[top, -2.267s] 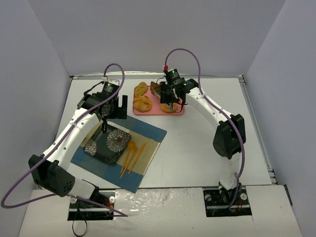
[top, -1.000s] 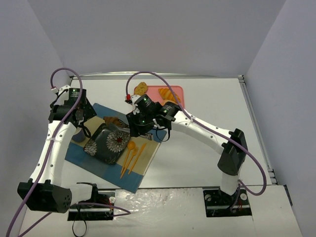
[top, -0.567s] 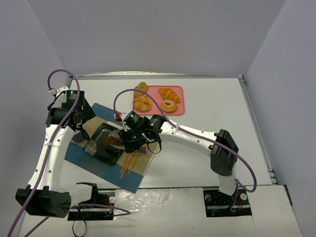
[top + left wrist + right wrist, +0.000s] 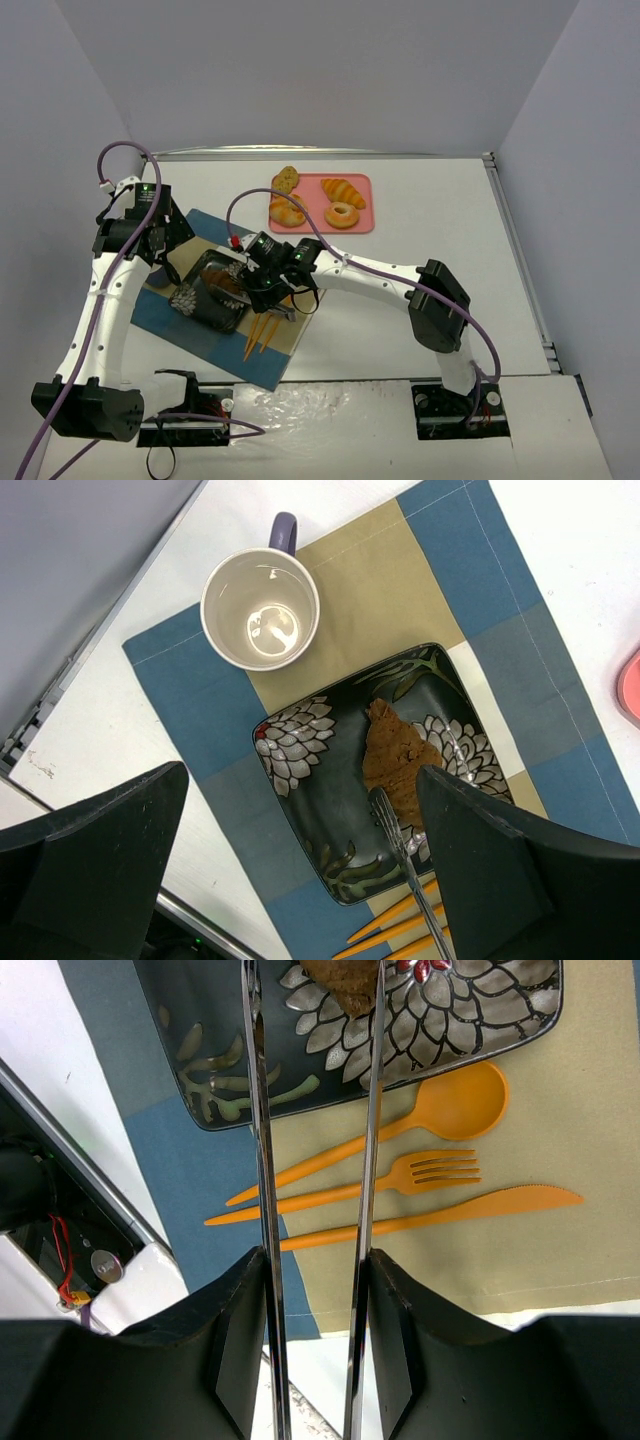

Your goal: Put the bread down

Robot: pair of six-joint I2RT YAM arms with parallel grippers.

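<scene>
The left gripper [image 4: 160, 248] is hovering high above the mat's [image 4: 420, 570] left end with its jaws spread wide and nothing between them. In its wrist view the mug [image 4: 260, 608] is standing upright on the mat, ahead of its left finger. The dark flowered plate [image 4: 320, 820] is lying under the gap between its fingers.

The right gripper [image 4: 245, 285] is reaching across from the right and pointing down at that plate. The long thin metal tongs between its fingers [image 4: 365, 1160] are drawn narrow and are about to let go of the bread [image 4: 345, 985]. The brown wedge is sitting between the tips, over the plate's flowered middle. One side of the tongs is pressing its edge in the right wrist view, and both tips are flanking its lower end in the left wrist view. Whether the bread is resting on the plate or hanging just above it, I cannot tell.

Back along these tongs, toward the wrist, three orange pieces are lying side by side on the mat's tan band. The spoon [image 4: 470, 1100] is nearest the plate, then the fork [image 4: 440, 1170], then the knife [image 4: 500, 1200].

Well away from the right gripper, on its far right side, the pink tray [image 4: 362, 222] is carrying the croissant [image 4: 345, 190], the donut [image 4: 342, 214] and two more pastries.
</scene>
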